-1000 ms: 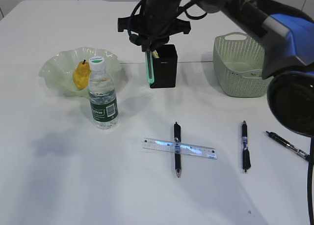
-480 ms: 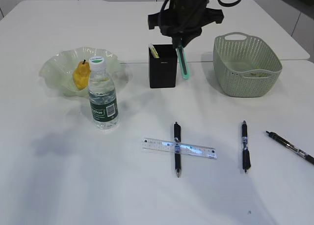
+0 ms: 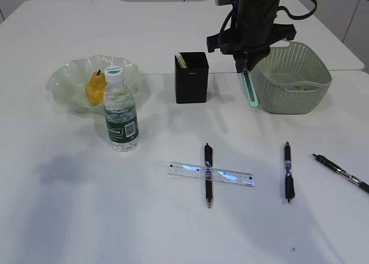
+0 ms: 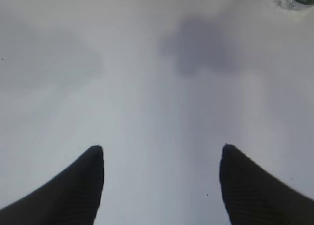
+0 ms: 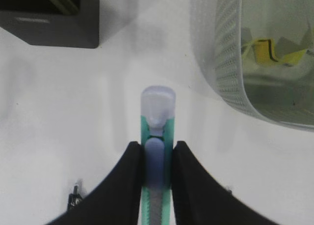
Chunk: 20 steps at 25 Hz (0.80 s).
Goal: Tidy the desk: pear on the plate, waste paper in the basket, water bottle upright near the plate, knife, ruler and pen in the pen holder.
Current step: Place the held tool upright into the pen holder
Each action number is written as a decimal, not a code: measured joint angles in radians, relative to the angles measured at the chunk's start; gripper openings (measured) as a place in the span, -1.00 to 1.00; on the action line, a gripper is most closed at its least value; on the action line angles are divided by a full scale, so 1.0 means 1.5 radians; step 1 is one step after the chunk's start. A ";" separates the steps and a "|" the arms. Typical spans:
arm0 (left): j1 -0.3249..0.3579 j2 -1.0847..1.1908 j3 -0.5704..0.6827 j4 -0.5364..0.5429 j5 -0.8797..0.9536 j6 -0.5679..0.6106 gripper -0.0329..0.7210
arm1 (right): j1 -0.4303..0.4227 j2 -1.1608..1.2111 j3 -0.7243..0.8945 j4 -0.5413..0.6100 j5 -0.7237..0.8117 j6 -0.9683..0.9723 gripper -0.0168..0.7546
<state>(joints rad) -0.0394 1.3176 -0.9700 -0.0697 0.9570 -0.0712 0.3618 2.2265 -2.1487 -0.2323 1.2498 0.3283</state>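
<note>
The right pincer (image 3: 249, 74) was clamped on the green knife (image 3: 251, 90), which hung blade-end down between the pen holder (image 3: 191, 78) and the basket (image 3: 290, 76), so the holder's open mouth lay to its left and slightly farther back.

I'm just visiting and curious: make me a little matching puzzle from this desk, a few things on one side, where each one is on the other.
Things:
1. pear
2. waste paper
3. ruler
4. green knife

Places:
A. lying across a pen
B. held in the right gripper
C. on the plate
D. in the basket

Pairs: 1-C, 2-D, 3-A, 4-B
</note>
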 joint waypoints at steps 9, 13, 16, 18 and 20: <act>0.000 0.000 0.000 0.000 0.003 0.000 0.47 | 0.000 0.000 0.001 0.004 -0.174 0.008 -0.63; 0.000 0.000 0.000 0.000 0.004 0.000 0.47 | 0.000 0.000 0.001 0.002 -0.268 0.004 -0.63; 0.000 0.000 0.000 0.000 0.008 0.000 0.47 | 0.000 0.000 0.001 0.000 -0.350 -0.004 -0.63; 0.000 0.000 0.000 0.000 0.012 0.000 0.47 | 0.000 0.000 0.001 0.000 -0.412 -0.004 -0.63; 0.000 0.000 0.000 -0.001 0.014 0.000 0.47 | 0.000 0.002 0.001 0.000 -0.459 -0.007 -0.63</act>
<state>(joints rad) -0.0394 1.3176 -0.9700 -0.0718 0.9775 -0.0712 0.3618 2.2289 -2.1465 -0.2324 0.5608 0.3184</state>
